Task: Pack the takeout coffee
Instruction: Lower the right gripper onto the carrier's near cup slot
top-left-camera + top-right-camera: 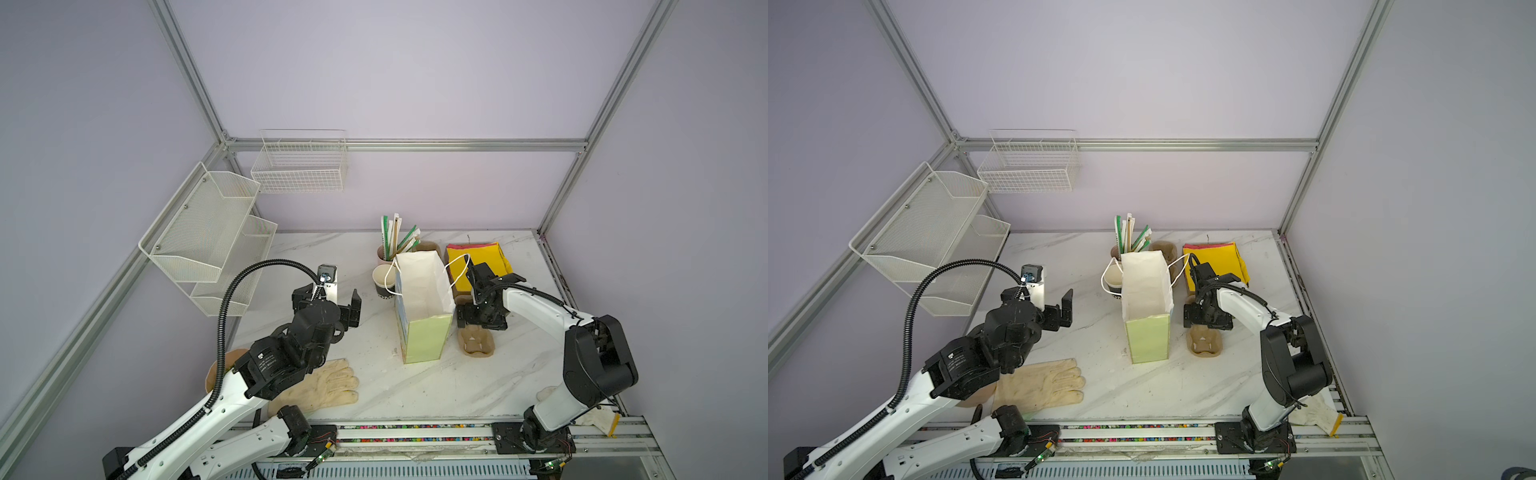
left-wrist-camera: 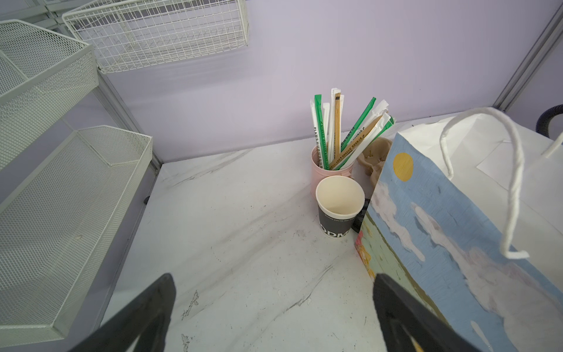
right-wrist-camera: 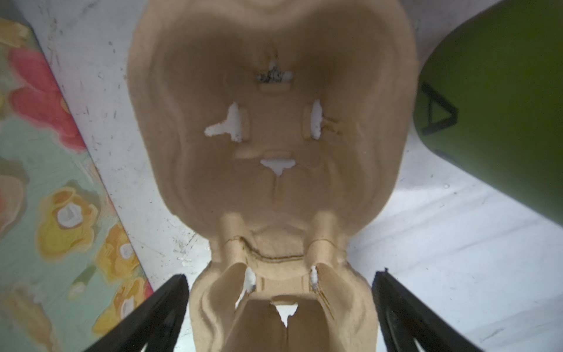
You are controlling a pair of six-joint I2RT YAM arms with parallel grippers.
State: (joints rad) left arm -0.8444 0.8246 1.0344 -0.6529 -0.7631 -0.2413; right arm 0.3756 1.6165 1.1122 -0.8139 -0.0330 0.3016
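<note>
On table [image 1: 415, 386], open bag [image 1: 426, 336] beside carrier [image 3: 274, 128]; straws [image 2: 335, 128] fill pink cup [image 2: 316, 176], black cup [image 2: 335, 225] bare inside
Right gripper [image 3: 280, 279] spread astride carrier, not clamped; coffee [image 3: 493, 106] (only green wall shows) just beside it; left gripper [image 2: 274, 283] spread, holding nothing

White marble table [image 1: 478, 386], upright paper bag [image 1: 428, 336], pulp carrier [image 1: 478, 347] beside it, black cup [image 2: 336, 221], straw cup [image 2: 318, 175], glove [image 1: 328, 386]
</note>
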